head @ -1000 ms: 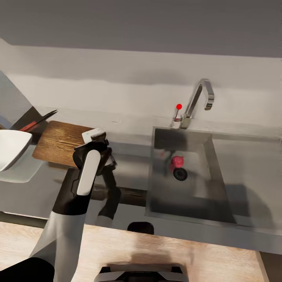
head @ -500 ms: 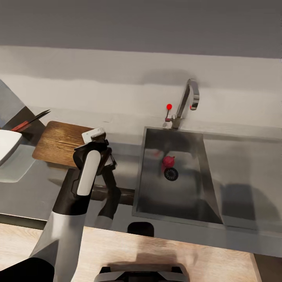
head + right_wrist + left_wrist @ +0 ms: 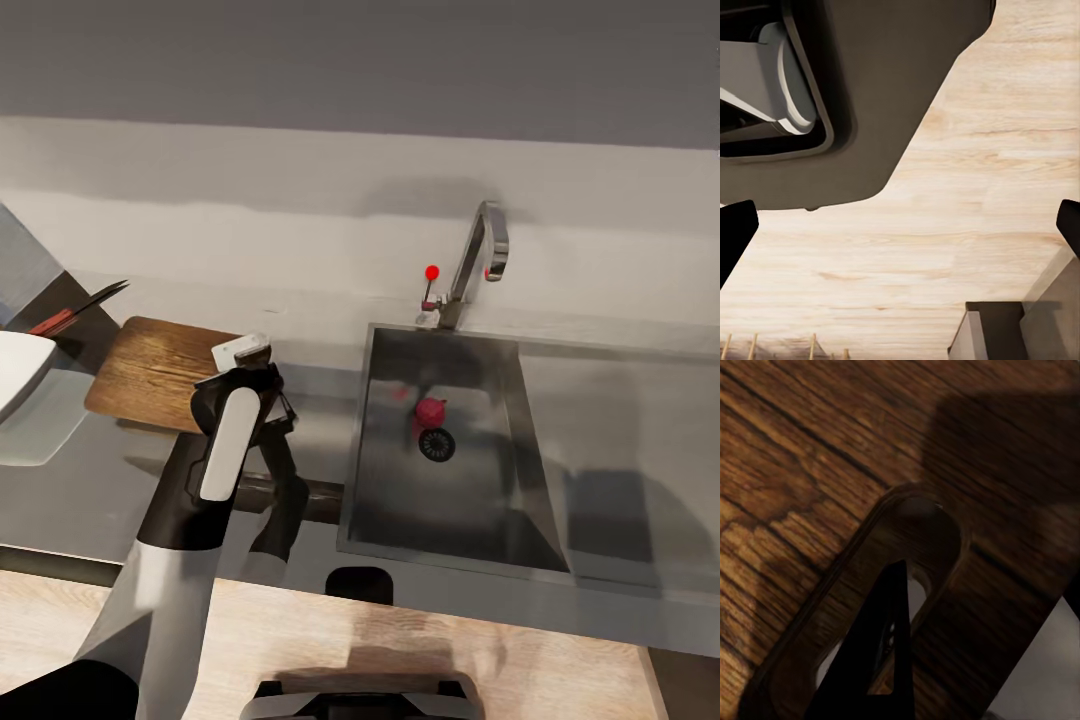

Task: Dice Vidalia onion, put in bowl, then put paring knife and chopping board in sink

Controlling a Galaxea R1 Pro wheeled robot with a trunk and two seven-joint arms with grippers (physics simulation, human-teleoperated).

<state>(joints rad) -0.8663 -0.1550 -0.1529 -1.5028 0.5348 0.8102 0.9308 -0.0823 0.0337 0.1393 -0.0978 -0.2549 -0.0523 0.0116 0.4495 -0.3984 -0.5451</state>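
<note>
The reddish-pink onion [image 3: 430, 410] lies in the sink [image 3: 520, 440] beside the round drain [image 3: 437, 445]. Left of the sink, the dark wooden chopping board [image 3: 150, 370] rests over the grey countertop [image 3: 60, 490]. My left gripper [image 3: 278, 408] is at the board's right end. Up close, its dark fingertips [image 3: 881, 660] are apart, one in the slot handle hole [image 3: 934, 529] of the board [image 3: 802, 457], the other beyond the board's outer edge. The paring knife [image 3: 75, 310] lies behind the board at far left. The white bowl [image 3: 15, 370] sits at the left edge. My right gripper [image 3: 900, 225] is open over the wooden floor [image 3: 982, 187].
A chrome tap [image 3: 480, 255] with a red knob [image 3: 432, 272] stands behind the basin. The flat drainboard [image 3: 630, 440] stretches right of the basin. A pale wall backs the counter. My own dark base [image 3: 870, 97] is near the right gripper.
The camera moved right, so the sink, bowl and knife slid left in the picture. The board kept its place under my left gripper, travelling with it toward the sink, then dropped slightly.
</note>
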